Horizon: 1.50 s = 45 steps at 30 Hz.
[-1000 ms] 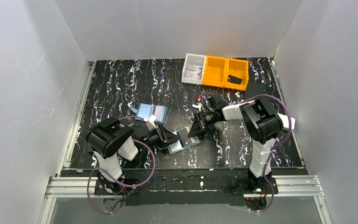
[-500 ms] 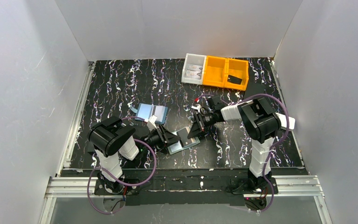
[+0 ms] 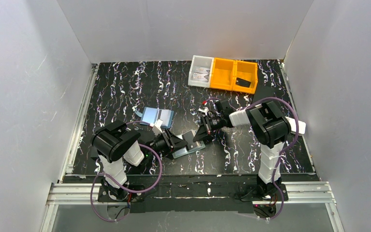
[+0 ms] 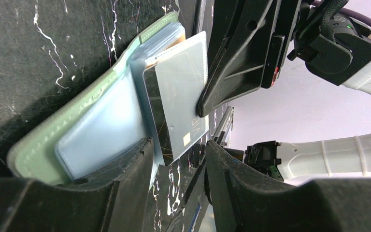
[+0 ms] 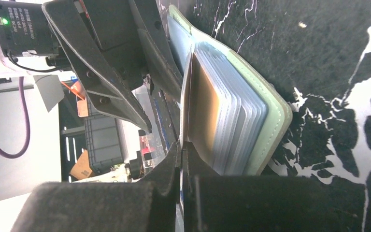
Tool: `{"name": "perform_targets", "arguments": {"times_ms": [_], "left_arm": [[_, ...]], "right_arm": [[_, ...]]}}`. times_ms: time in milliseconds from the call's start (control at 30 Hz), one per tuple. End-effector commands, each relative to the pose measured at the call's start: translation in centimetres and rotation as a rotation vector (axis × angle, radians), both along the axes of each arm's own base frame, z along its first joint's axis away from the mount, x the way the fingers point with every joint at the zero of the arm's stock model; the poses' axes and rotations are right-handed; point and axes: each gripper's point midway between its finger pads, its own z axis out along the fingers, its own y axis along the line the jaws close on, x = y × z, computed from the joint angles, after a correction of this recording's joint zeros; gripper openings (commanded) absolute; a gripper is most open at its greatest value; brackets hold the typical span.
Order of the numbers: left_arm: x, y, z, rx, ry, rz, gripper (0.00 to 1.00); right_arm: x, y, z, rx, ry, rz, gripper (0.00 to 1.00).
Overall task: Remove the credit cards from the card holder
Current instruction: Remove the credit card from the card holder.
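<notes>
The sage-green card holder (image 3: pixel 193 147) lies open on the table between both arms. In the left wrist view a grey-blue credit card (image 4: pixel 181 82) sticks partway out of its slots (image 4: pixel 38 140), over a black card (image 4: pixel 155 113). My right gripper (image 4: pixel 204 102) is shut on that grey-blue card's edge. In the right wrist view its jaws (image 5: pixel 181 147) meet on the thin card beside an orange card (image 5: pixel 205 108) in the sleeves of the holder (image 5: pixel 270 121). My left gripper (image 4: pixel 178 164) is open, and one finger (image 4: pixel 121 188) rests on the holder's near panel.
A light-blue flat rectangle with a dark stripe (image 3: pixel 157 116) lies just behind the left gripper (image 3: pixel 178 144). Orange bins (image 3: pixel 233 75) and a clear bin (image 3: pixel 200 71) stand at the back. White walls enclose the table on three sides.
My right gripper has closed onto the grey-blue card and shifted slightly towards the holder. The left arm has barely moved, and its jaws have widened a little.
</notes>
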Motion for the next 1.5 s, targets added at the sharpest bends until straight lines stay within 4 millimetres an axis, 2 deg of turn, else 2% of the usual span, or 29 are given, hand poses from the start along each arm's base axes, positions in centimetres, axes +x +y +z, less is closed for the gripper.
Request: {"name": "perform_targets", "arguments": {"times_ms": [0, 433, 667, 933, 967, 1033, 1200, 1400, 1467], "left_arm": [[0.5, -0.5, 0.5, -0.014, -0.017, 0.002, 0.43], [1.3, -1.2, 2.4, -0.071, -0.031, 0.006, 0.38], [1.7, -1.4, 3.6, -0.104, -0.033, 0.021, 0.24], [2.5, -1.2, 5.4, -0.154, -0.032, 0.078, 0.28], [2.7, -1.3, 5.6, -0.163, -0.030, 0.083, 0.25], [3.0, -1.4, 6.0, -0.176, -0.027, 0.091, 0.15], [3.4, -1.6, 5.7, -0.177, -0.015, 0.098, 0.00], [2.9, -1.0, 4.9, -0.127, -0.057, 0.090, 0.00], [2.5, -0.3, 4.4, -0.092, -0.093, 0.097, 0.00]], "right_arm": [[0.4, 0.3, 2.6, 0.086, -0.039, 0.009, 0.01], [-0.1, 0.6, 2.1, 0.087, -0.007, 0.016, 0.01], [-0.4, 0.4, -0.2, 0.011, 0.003, 0.028, 0.01], [-1.2, 0.9, -0.4, 0.013, 0.010, 0.058, 0.01], [-1.2, 0.9, -0.4, 0.013, 0.009, 0.060, 0.01], [-1.2, 0.9, -0.4, 0.014, 0.006, 0.061, 0.01], [-1.2, 0.9, -0.4, 0.013, 0.005, 0.061, 0.01], [-1.1, 0.9, -0.3, 0.013, 0.004, 0.064, 0.02], [-0.7, 0.6, -0.5, 0.005, -0.001, 0.059, 0.15]]}}
